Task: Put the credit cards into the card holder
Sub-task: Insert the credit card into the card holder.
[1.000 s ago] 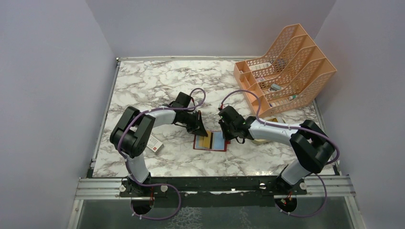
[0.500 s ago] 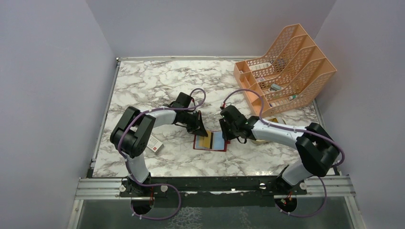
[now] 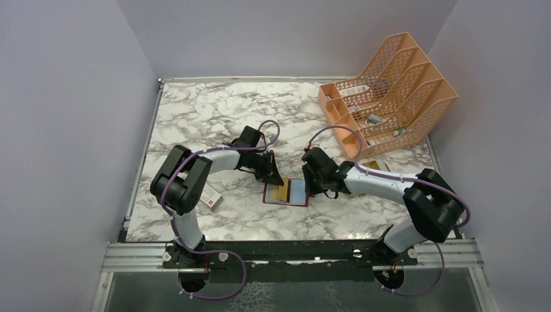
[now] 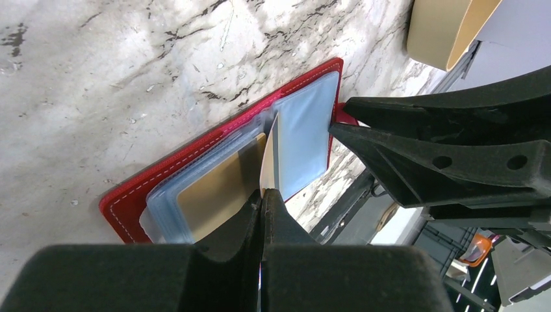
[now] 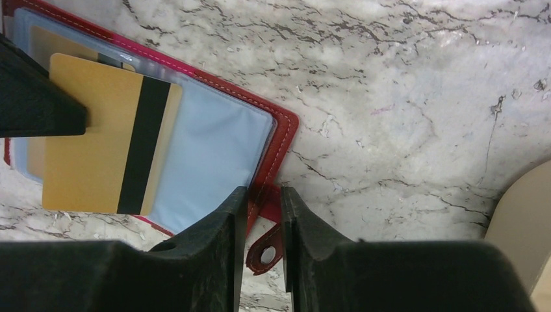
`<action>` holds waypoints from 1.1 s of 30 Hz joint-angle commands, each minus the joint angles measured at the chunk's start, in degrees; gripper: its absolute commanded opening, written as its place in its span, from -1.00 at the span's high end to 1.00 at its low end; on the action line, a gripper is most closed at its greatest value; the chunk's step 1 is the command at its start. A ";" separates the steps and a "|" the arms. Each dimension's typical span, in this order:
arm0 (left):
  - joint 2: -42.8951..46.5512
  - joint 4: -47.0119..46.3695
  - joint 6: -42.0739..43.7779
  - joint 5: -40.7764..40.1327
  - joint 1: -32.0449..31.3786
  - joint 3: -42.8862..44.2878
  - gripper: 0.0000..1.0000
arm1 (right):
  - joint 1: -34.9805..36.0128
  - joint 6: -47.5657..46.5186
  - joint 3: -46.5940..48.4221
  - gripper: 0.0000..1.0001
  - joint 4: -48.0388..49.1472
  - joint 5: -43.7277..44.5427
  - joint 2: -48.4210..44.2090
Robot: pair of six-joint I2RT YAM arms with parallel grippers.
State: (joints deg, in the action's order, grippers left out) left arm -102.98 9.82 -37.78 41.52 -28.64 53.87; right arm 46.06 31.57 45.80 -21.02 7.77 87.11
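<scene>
Your right gripper (image 5: 261,195) has shifted in, closing to pinch the card holder (image 5: 279,130) steady; left gripper (image 4: 262,193) pinches a gold credit card (image 5: 97,130) for slotting.

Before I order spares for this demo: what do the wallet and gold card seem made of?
The wallet: red leather or imitation, going by pale edge stitching; its sleeves look clear glossy plastic. The card: stiff gold plastic, probably, with a black magnetic stripe.

Desk (image 3: 208,110) top: white marble pattern with grey veining, under soft, even light. Plain pale lavender walls (image 3: 65,97) close it in on the left, back and right. Metal rail (image 3: 292,255) runs along the near edge. Below it is a dark grey strip (image 3: 299,292) — possibly floor, view poor.
</scene>
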 commanded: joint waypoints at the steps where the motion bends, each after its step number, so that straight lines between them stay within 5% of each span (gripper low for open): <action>1: -0.15 -1.06 -0.01 -2.57 -0.51 -1.38 1.00 | 0.34 0.96 -1.55 0.55 0.49 -0.47 0.62; 29: -1.43 -7.26 -2.75 -2.82 -3.25 -3.91 1.00 | 0.34 0.79 -2.69 0.71 2.23 -0.87 1.44; 33: -0.42 -7.25 -3.60 -4.71 -3.35 -3.92 0.64 | 0.34 1.12 -2.56 0.71 1.80 -0.73 1.08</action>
State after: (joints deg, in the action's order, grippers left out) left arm -103.20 2.13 -40.77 40.82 -31.05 51.07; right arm 46.06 31.81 44.49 -19.75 7.44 87.39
